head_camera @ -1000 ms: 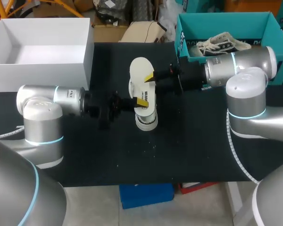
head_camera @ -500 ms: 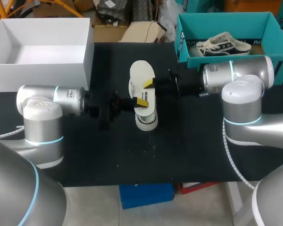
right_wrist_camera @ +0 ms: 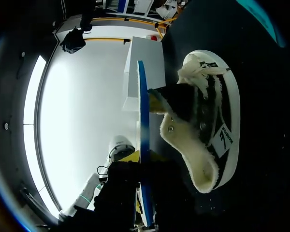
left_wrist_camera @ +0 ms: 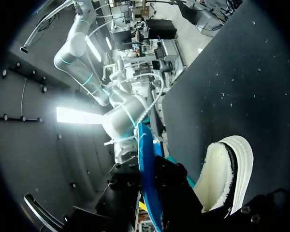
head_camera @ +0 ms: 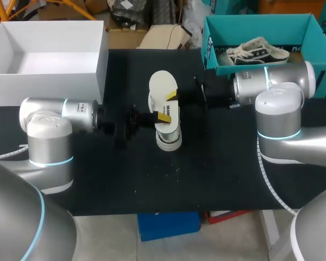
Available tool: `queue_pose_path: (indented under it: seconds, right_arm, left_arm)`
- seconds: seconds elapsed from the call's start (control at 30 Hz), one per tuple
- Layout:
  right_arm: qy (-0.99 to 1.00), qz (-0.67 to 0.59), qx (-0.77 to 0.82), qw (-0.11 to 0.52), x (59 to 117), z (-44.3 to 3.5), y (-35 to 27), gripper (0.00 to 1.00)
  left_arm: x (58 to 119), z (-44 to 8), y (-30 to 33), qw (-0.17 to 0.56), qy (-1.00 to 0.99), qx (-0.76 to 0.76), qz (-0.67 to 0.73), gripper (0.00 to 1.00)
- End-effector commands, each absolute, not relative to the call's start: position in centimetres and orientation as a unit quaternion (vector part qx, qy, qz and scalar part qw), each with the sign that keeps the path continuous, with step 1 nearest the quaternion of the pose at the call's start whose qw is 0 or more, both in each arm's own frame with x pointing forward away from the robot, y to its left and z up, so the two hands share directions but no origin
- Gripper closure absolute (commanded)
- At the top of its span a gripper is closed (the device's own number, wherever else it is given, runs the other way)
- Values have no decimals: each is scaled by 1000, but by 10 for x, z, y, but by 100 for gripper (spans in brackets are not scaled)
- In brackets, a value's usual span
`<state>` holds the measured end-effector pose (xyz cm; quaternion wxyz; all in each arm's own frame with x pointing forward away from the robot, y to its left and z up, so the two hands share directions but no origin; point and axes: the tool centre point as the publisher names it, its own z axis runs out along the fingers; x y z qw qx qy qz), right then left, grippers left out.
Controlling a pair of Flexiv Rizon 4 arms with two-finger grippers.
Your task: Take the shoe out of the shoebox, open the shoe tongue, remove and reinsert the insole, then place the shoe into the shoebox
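The black surface (head_camera: 217, 174) is flecked with pale crumbs. At its far corner, well apart from the left claw (head_camera: 163, 116), stands an open white box (head_camera: 49, 81). Near the right claw (head_camera: 172, 97), on the far side of that arm, is the teal shoebox (head_camera: 261, 24) with another shoe (head_camera: 255, 51) inside. The shoe (head_camera: 168, 136) sits mid-surface between the claws. The left claw is clamped on the insole. The right claw pinches the insole (head_camera: 163, 81), which is held above the shoe and stands edge-on across both wrist views.

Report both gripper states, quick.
Left gripper: closed, holding the insole.
Right gripper: closed, holding the insole.
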<state>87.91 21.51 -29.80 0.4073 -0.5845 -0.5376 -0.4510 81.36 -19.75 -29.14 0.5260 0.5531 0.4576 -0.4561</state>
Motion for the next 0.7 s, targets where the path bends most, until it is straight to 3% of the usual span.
queue_pose_path:
  seconds: [0.03, 0.2, 0.63, 0.7]
  right_arm:
    - [-538, -451, -584, 408, 883, -299, 215, 100]
    - [-538, -451, -584, 408, 883, -299, 215, 100]
    - [-538, -451, -584, 408, 883, -299, 215, 100]
    - [-538, -451, -584, 408, 883, -299, 215, 100]
  left_arm:
    - [810, -291, -197, 530, 458, 555, -449, 0]
    - [804, -287, -192, 491, 531, 583, -369, 0]
    - [781, -279, -136, 189, 786, 584, 71, 0]
    - [780, -275, -136, 183, 783, 589, 84, 0]
